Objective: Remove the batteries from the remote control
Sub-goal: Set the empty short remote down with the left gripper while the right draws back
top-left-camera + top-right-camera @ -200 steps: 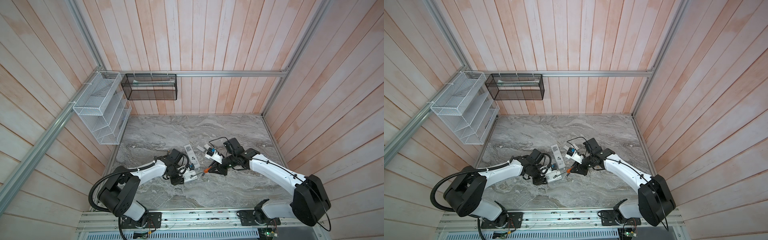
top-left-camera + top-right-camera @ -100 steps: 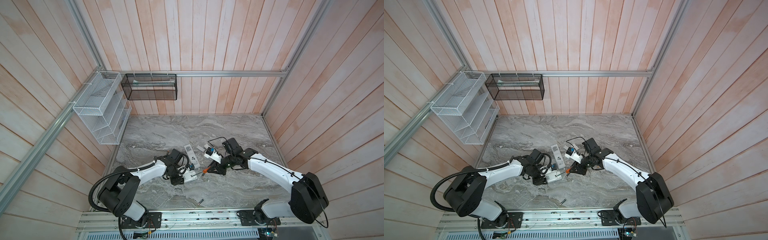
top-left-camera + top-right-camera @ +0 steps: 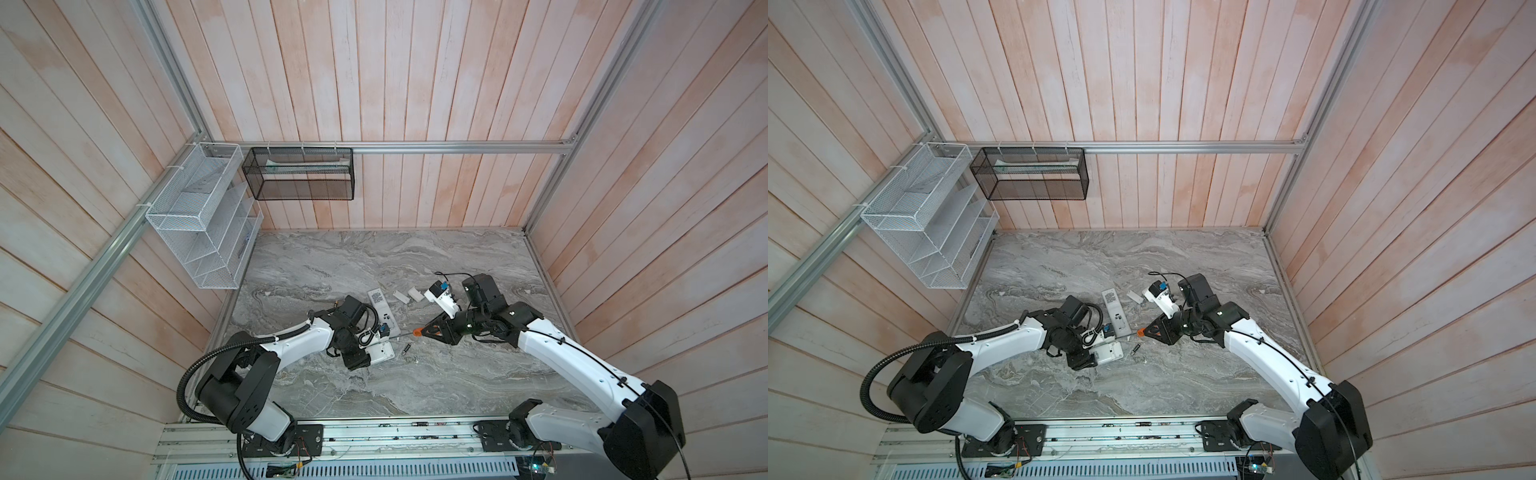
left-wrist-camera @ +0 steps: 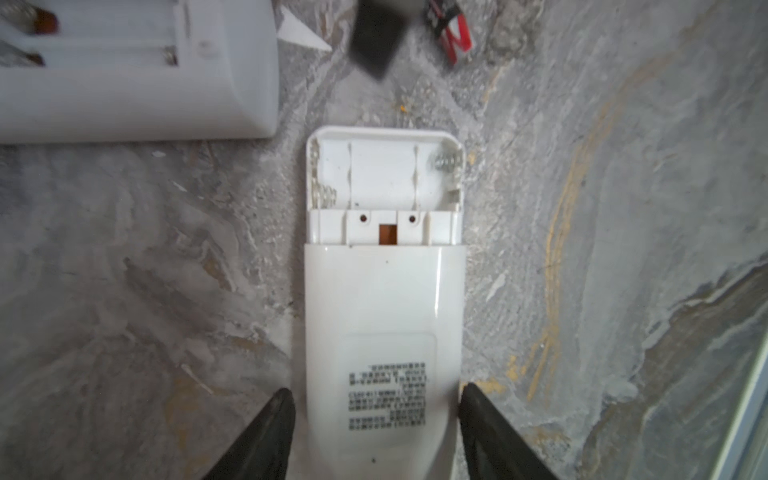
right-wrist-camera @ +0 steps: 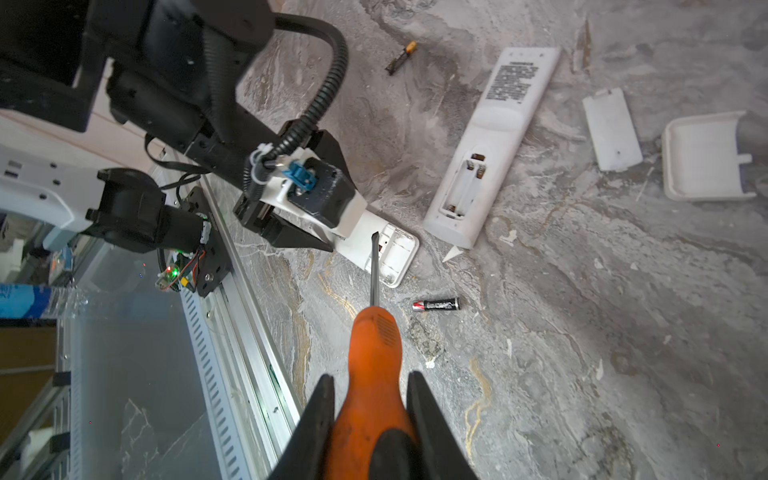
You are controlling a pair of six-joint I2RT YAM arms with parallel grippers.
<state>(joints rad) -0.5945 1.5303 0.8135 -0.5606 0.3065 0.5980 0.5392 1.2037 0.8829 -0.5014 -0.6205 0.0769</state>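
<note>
Soft, even light fills both top views. The table [image 3: 415,257] carries only faint shadows beneath the arms [image 3: 299,345], and the wall planks [image 3: 415,83] fan outward toward 10 and 2 o'clock. In the left wrist view the remote [image 4: 382,311] is crisp and the battery [image 4: 453,37] blurred. The right wrist view is sharp, with a dull sheen on the screwdriver [image 5: 374,353].

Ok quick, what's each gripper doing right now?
Left gripper: open, fingers straddling the white remote, with a gap showing on one side.
Right gripper: closed on the orange screwdriver.
</note>
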